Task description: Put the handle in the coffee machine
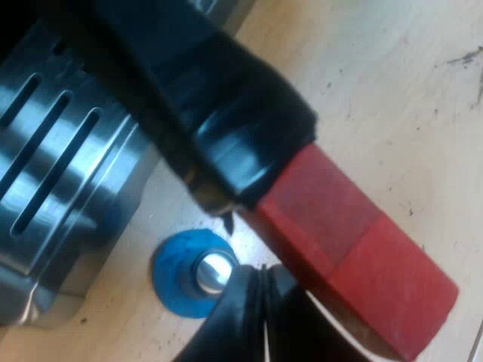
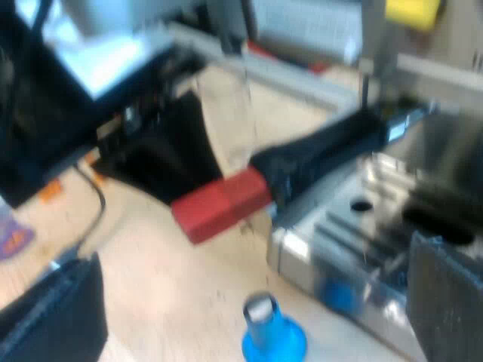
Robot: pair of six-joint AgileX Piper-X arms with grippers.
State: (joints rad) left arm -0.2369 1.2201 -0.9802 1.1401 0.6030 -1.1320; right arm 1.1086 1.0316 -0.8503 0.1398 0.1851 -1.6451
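Left fingers [image 1: 241, 136] shut, empty, beside handle's red end.
Right fingers [image 2: 53, 317] wide apart, empty; blue tamper [image 2: 272, 332] on table [image 2: 166, 279].

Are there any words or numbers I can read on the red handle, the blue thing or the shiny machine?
No words or numbers can be read.
handle's red end: plain, no text.
blue tamper: no text.
machine's slotted metal tray: no text.
purple thing on the table: orange marks, too blurred to read.
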